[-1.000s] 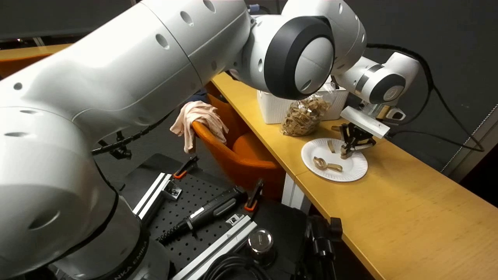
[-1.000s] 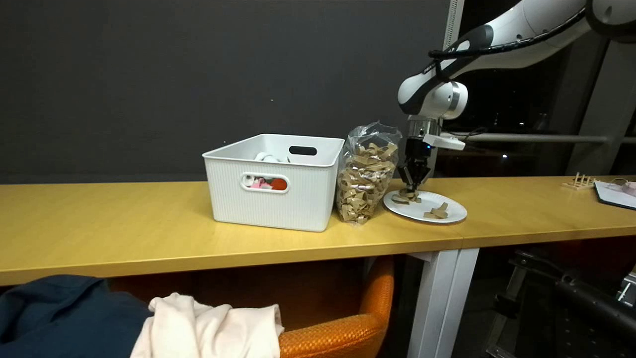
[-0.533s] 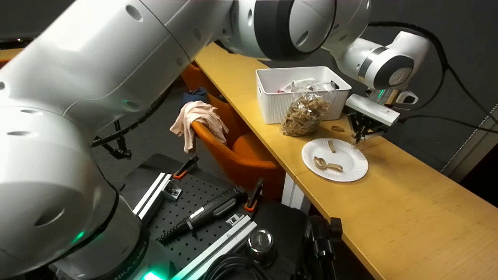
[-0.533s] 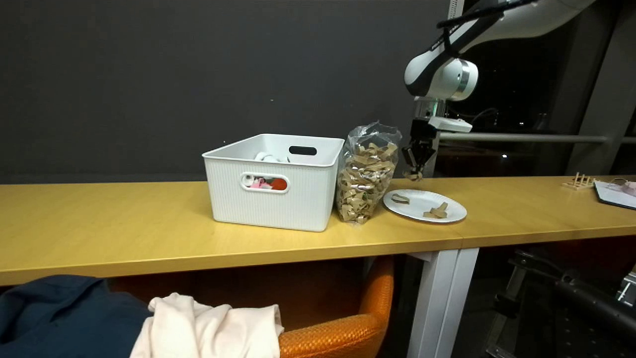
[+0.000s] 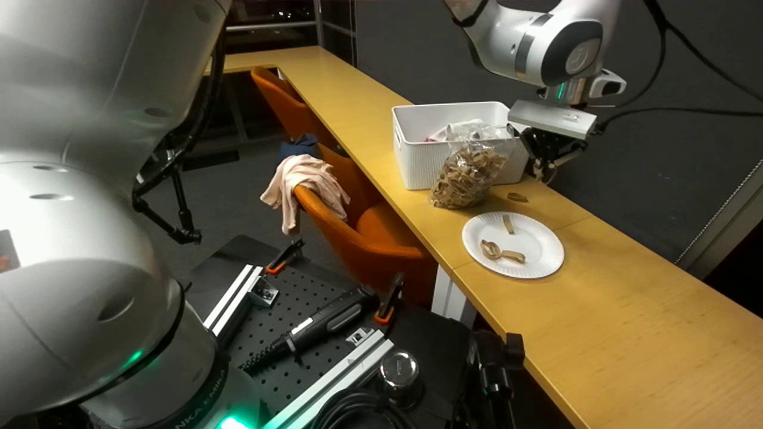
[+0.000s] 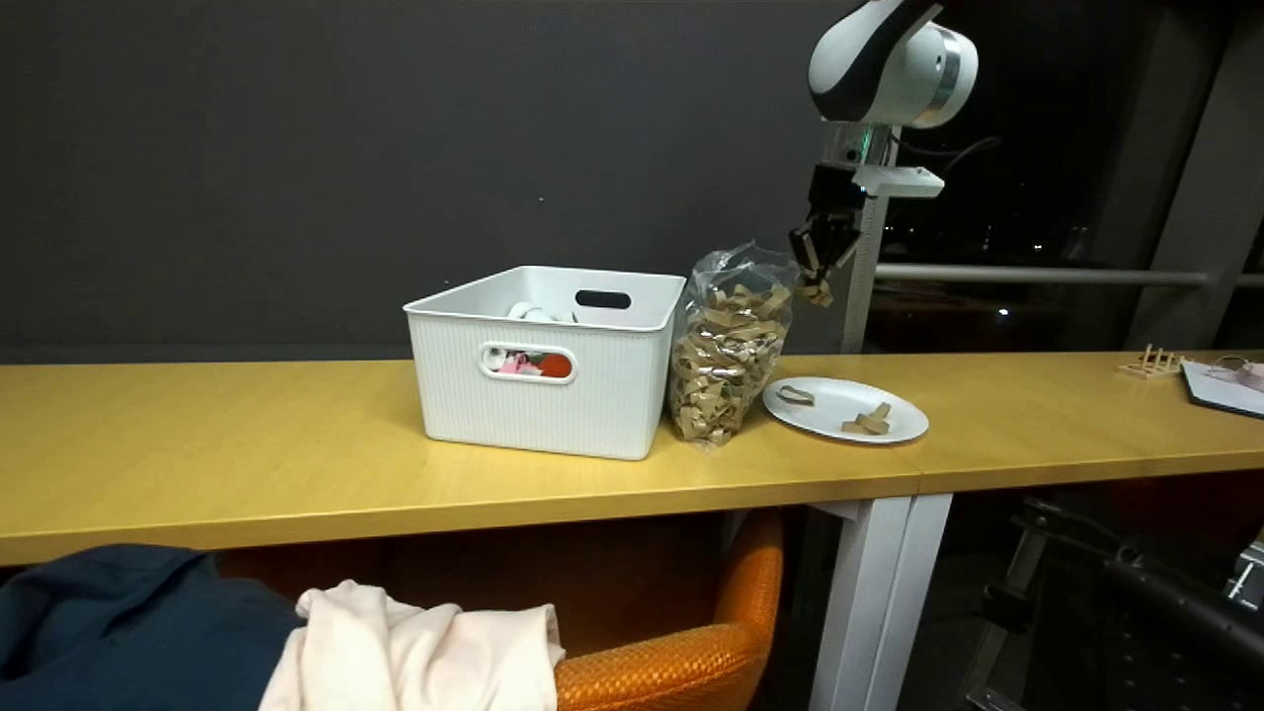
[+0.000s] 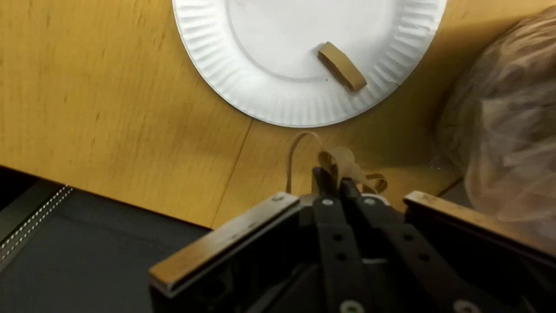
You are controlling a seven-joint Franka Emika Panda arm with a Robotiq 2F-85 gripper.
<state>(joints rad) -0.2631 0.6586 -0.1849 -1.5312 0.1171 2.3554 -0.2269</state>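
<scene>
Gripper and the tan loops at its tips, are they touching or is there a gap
Touching. The wrist view shows the tan loops pinched between the closed fingertips of the gripper, one finger on either side.

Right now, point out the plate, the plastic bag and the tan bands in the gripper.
Plate [image 5: 540, 239]: in an exterior view, bare inner surface.
Plastic bag [image 6: 731, 360]: in an exterior view, filled middle.
Tan bands [image 7: 346, 162]: in the wrist view, one loop's outer face.

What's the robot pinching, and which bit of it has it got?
Looped tan banding, pinched between the tips of the pincer, with loops sticking out past them. I can't tell whether it's one piece or several.
</scene>
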